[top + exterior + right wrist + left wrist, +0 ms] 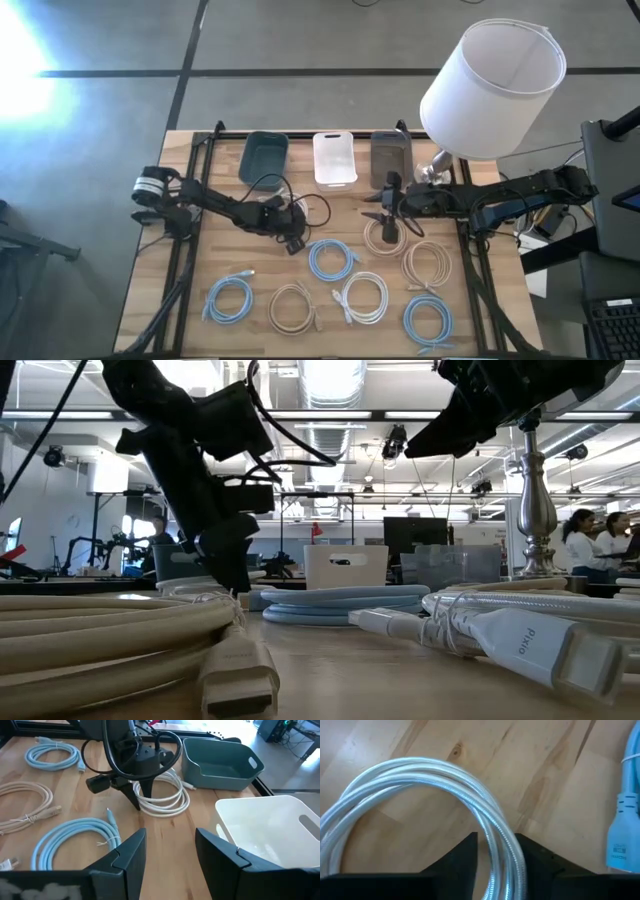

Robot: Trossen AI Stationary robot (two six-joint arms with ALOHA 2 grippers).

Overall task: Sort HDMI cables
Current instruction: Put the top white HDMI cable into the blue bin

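Several coiled HDMI cables lie flat on the wooden table: light blue coils [333, 260] [229, 298] [428, 322], beige coils [385, 235] [427, 265] [292, 307] and a white coil [363, 297]. My left gripper [290, 228] [497, 855] points down onto another white coil [162, 796] in front of the teal bin and is shut on it. My right gripper [386, 212] [170, 847] is open and hovers above the table near the far beige coil, touching nothing. My left gripper pinches the white coil's bundled strands [502, 840] between its two fingers [465, 855], at one side of the loop. The fingers come from above, pointing down, and lie across the strands. The coil rests flat on the table [545, 780].
Three bins stand in a row at the far edge: teal [263, 157], white [335, 157], grey [390, 157]. A lamp with a white shade [495, 85] stands at the far right over my right arm. Black robot wires [305, 205] loop beside my left gripper.
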